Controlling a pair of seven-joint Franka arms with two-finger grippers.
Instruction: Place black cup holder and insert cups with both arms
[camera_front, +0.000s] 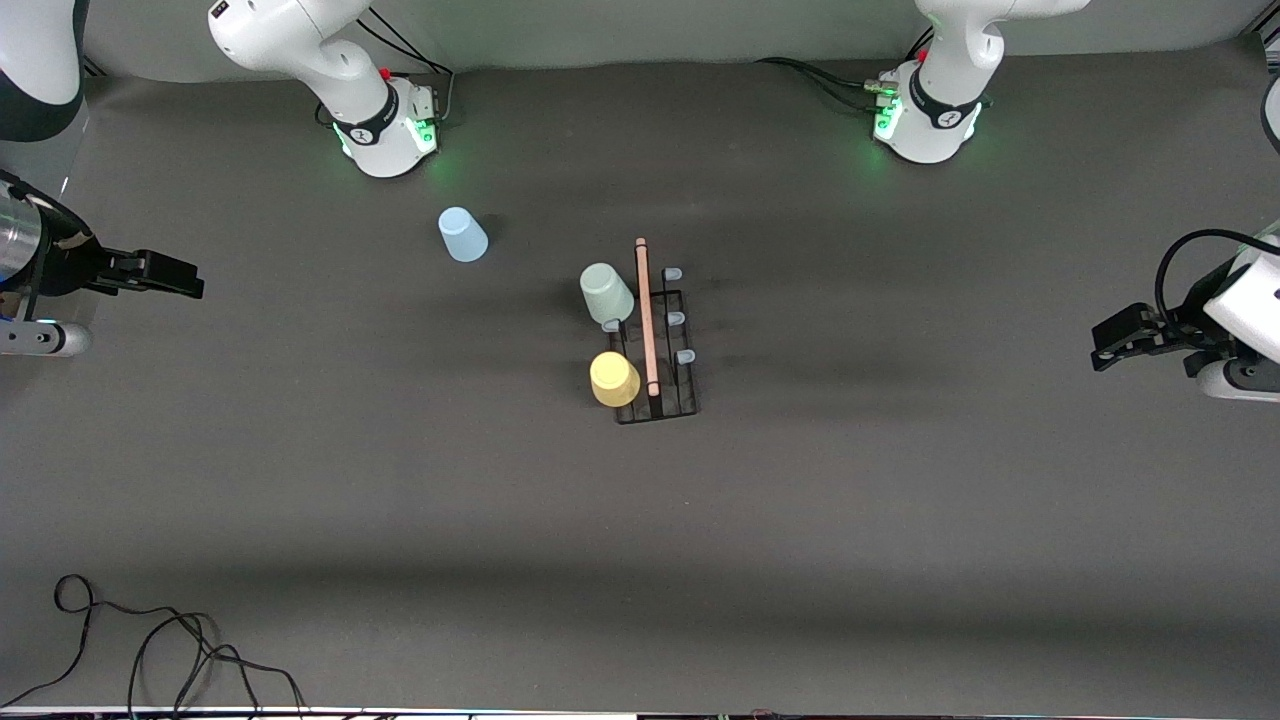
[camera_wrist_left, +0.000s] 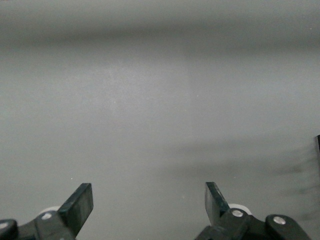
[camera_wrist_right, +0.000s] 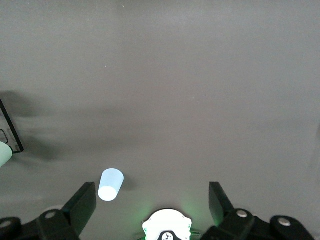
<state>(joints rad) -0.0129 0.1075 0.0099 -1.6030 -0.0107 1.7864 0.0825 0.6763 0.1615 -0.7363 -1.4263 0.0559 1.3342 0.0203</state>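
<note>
Two white jointed arms, the right arm (camera_front: 300, 45) and left arm (camera_front: 960, 40), rise from rounded bases glowing green, ringed by black bands, trailing black cables; black fingers (camera_wrist_left: 80, 205) carry silver screws.

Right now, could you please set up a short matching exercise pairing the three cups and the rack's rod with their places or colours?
Things:
1. pale blue cup
2. mint green cup
3. yellow cup
4. rod

Descriptions:
A. light wood, along the top of the black cup holder
B. on the holder, at its end nearer the front camera
C. alone on the table, apart from the holder
D. on the holder, farther from the front camera

Pairs: 1-C, 2-D, 3-B, 4-A
</note>
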